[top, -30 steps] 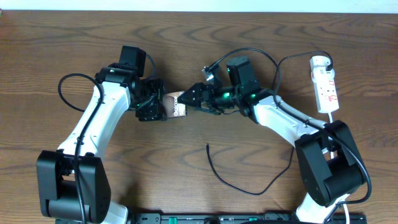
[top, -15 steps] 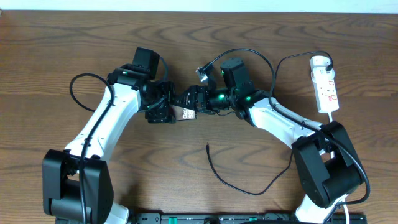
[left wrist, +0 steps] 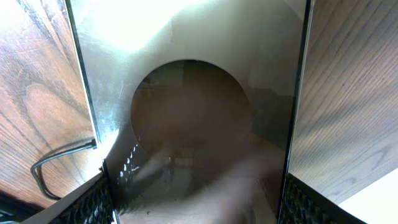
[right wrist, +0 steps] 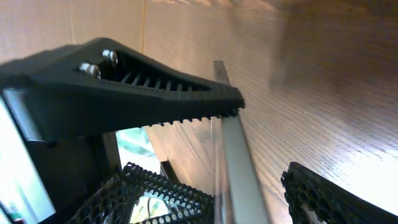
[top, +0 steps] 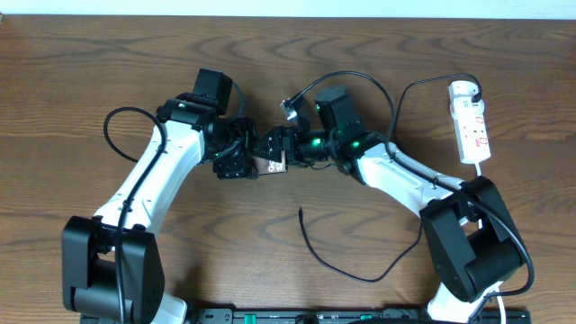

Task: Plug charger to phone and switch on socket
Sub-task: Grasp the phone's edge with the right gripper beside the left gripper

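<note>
The phone (top: 270,165) hangs above the table's middle, and my left gripper (top: 245,160) is shut on it. In the left wrist view its glossy screen (left wrist: 193,118) fills the frame and both pads (left wrist: 93,202) press its long edges. My right gripper (top: 275,146) is at the phone's other end, open. The phone's thin edge (right wrist: 235,155) stands between its fingers, with a gap to the right finger (right wrist: 336,196). The charger (top: 346,270) lies loose on the table, its tip (top: 300,211) pointing up. The socket (top: 471,121) lies at the far right.
The white cord (top: 423,85) curves from the socket towards the right arm. A thicker black cable (top: 346,79) arcs over the right wrist, and another loops (top: 112,130) beside the left arm. The left gripper's black finger (right wrist: 130,87) sits close above the right one.
The left arm carried the phone to the right, then held still. The right gripper slid left over the phone's end and its jaws narrowed.
</note>
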`<move>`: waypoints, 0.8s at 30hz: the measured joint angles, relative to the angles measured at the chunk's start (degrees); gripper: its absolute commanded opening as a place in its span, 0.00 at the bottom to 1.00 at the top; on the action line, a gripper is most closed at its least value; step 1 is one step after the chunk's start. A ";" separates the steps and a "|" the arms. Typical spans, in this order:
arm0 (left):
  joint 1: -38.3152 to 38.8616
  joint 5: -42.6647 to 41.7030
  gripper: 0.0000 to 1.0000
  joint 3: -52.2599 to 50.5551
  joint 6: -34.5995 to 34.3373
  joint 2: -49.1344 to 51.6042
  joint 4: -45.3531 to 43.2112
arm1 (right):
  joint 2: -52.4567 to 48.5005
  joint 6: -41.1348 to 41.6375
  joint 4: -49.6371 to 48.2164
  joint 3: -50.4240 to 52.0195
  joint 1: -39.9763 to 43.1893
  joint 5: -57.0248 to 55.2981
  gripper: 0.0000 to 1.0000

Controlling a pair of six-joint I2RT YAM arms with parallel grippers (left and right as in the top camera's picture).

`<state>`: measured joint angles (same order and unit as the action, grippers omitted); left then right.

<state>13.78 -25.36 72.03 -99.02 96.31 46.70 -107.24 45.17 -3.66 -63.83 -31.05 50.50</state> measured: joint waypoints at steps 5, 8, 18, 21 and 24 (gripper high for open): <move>0.72 0.07 0.07 0.00 -0.04 0.00 -0.63 | 0.00 -0.26 0.00 0.00 -1.07 -0.44 0.71; 0.81 0.02 0.07 0.00 -0.13 0.00 -0.66 | 0.00 -0.37 0.00 0.00 -1.05 -0.68 0.64; 0.79 -0.07 0.07 0.00 -0.15 0.00 -0.66 | 0.00 -0.28 0.50 0.02 -1.03 -2.05 0.07; 0.79 0.09 0.07 0.00 -0.13 -0.39 -0.66 | -0.17 -0.04 1.18 0.11 -0.90 -3.32 0.01; 0.79 0.24 0.07 0.02 -0.15 -0.59 -0.83 | -0.17 0.37 1.03 0.11 -0.79 -3.41 0.01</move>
<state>14.57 -25.12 72.05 -99.18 95.72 45.87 -107.42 45.54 -2.63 -63.72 -31.83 47.09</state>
